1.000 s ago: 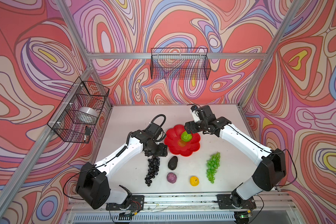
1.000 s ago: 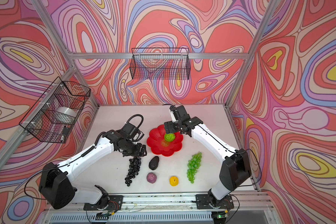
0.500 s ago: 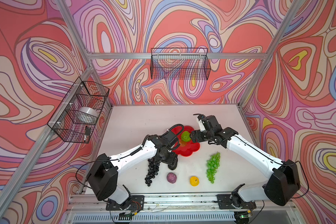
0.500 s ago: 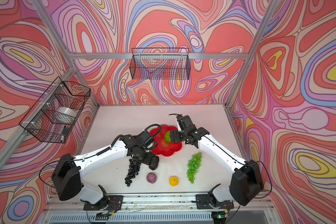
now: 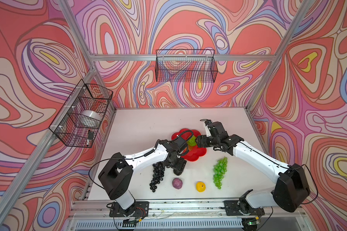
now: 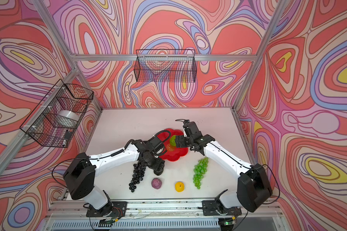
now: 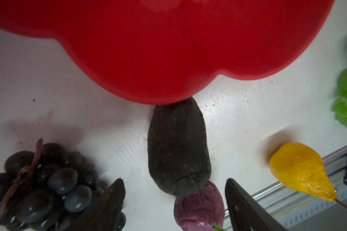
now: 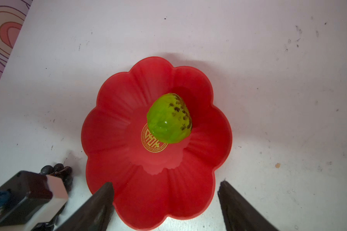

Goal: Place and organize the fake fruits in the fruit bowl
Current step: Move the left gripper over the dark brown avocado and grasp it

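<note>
Side wire basket [image 5: 68,128]: contains a silver bowl [image 5: 91,118]. Fruit bowl [image 8: 112,124], on the desk [image 8: 268,80]: contains one lime-green fruit [image 8: 168,118]. Left fingers [image 7: 110,204]: wide apart, empty; the avocado [image 7: 177,148] lies on the desk ahead of the gap. Right fingers [image 8: 97,208]: wide apart, empty, over the bowl's edge.

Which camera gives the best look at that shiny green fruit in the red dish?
The right wrist view: the lime-green fruit sits whole in the red dish. Both top views show it small, partly hidden by the right gripper. The left wrist view misses it.
</note>
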